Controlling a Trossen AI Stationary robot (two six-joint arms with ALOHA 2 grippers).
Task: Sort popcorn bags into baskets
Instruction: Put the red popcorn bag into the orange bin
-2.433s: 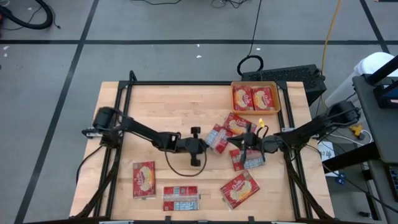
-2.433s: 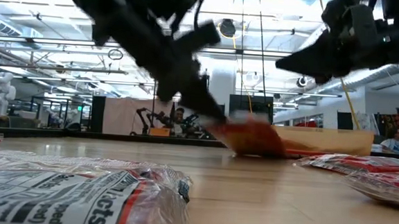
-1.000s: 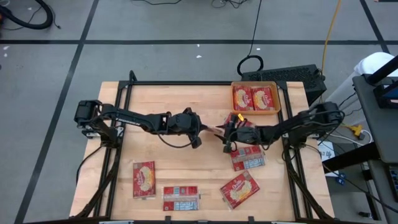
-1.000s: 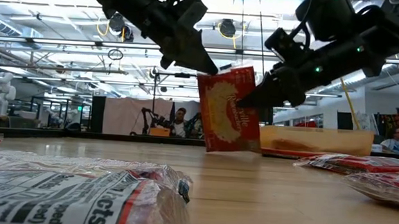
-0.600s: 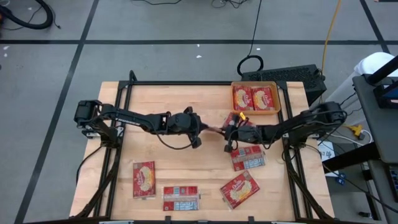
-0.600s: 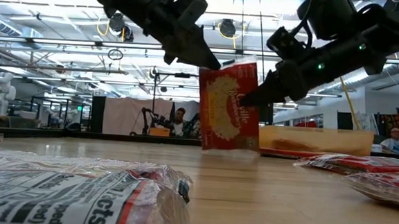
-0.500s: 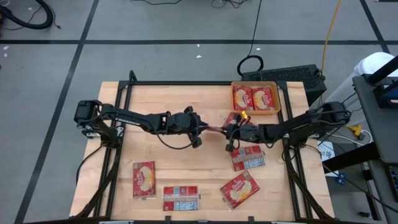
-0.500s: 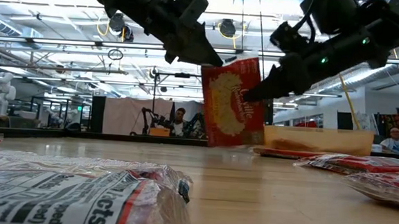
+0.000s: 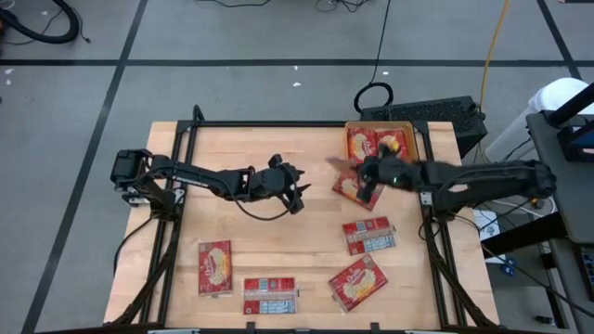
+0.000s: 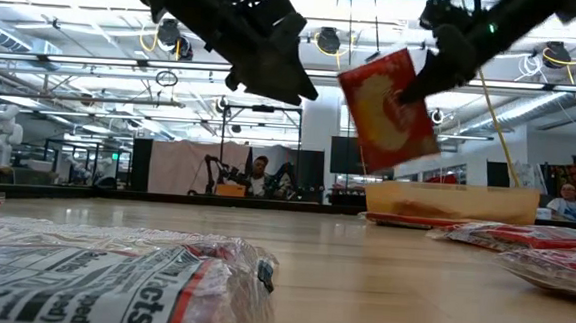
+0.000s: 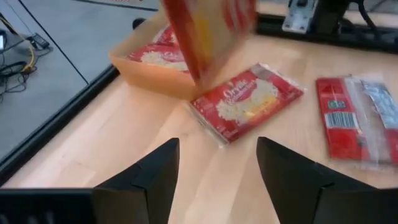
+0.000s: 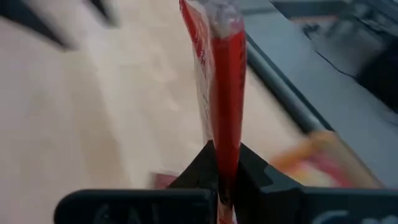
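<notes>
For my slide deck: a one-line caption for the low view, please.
Right gripper carries a popcorn bag in the air above the orange basket; left gripper hangs open beside it.

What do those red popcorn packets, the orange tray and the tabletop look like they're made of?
The popcorn bags seem wrapped in thin clear plastic film: it is glossy and wrinkled over the print. The orange tray looks like smooth moulded plastic, matte and evenly coloured, though I can't be sure. The table looks like pale wood, probably butcher block, with visible strip grain.
</notes>
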